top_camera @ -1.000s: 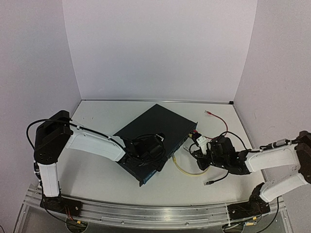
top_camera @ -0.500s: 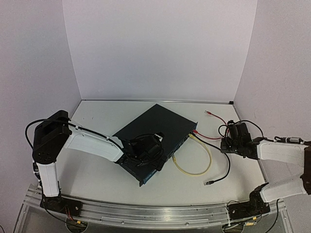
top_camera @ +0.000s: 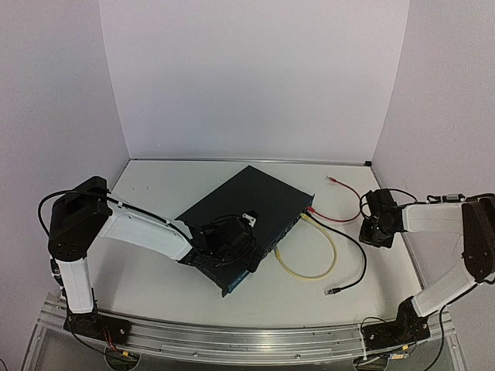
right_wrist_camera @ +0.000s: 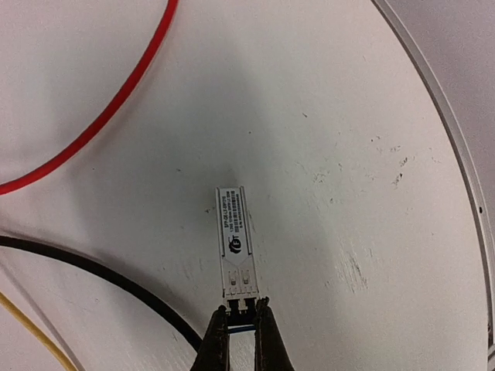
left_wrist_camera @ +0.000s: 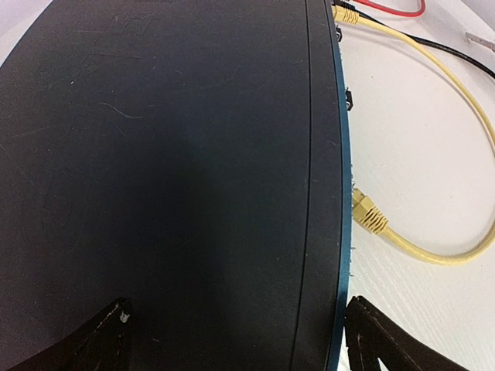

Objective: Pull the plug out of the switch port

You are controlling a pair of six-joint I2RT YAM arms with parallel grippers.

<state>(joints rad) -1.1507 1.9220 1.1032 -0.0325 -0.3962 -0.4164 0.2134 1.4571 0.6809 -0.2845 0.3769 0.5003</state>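
Note:
The switch is a flat dark box lying at an angle mid-table; its top fills the left wrist view. My left gripper sits wide open over the switch's near corner. One of its fingers is above the top, the other beyond the port edge. The plug, a small silver module with a printed label, is away from the switch, low over the white table at the right. My right gripper is shut on its near end; from above, that gripper hides it.
A yellow cable loops from the switch's port face, one connector beside that face. A black cable and a red cable trail right; both pass near the plug. The table's raised edge runs close by.
My right gripper has swung away from the switch's port face to the right side of the table, carrying the plug. The left gripper and the switch have stayed put.

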